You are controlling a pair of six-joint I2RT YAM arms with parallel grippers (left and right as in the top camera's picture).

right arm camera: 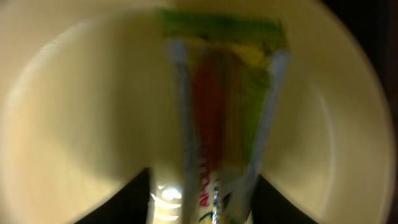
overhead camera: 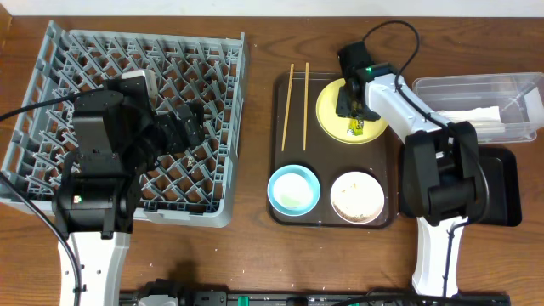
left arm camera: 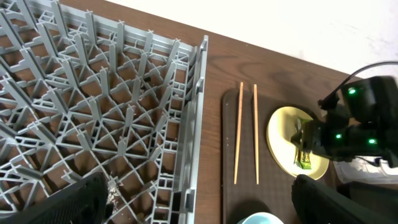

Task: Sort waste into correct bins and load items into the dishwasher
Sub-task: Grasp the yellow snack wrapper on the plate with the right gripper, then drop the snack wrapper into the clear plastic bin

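Green-and-orange snack wrapper (overhead camera: 358,126) over the yellow plate (overhead camera: 331,110), at the far end of the dark brown tray (overhead camera: 280,93). Right gripper (overhead camera: 355,110) down at the plate, jaws narrowly apart with the wrapper's near end between them. In the right wrist view, wrapper close and blurred, stretching away from the dark fingers (right arm camera: 124,205) across the plate's yellow. Pinched fast or merely flanked: cannot tell.

Beside the plate, two wooden chopsticks (overhead camera: 306,106) flat on the tray, parallel and apart. Nearer on the same tray, light-blue bowl (overhead camera: 293,189) and white bowl (overhead camera: 355,196), just beside each other.

Past the right arm, clear tub (overhead camera: 510,81) with crumpled white napkin (overhead camera: 470,119) inside. Black tray (overhead camera: 506,195) partly hidden under that arm.

Left gripper (left arm camera: 199,183) spread wide above the grey dish rack (overhead camera: 51,93), holding nothing. Brown wooden surface (overhead camera: 255,255) beneath everything.
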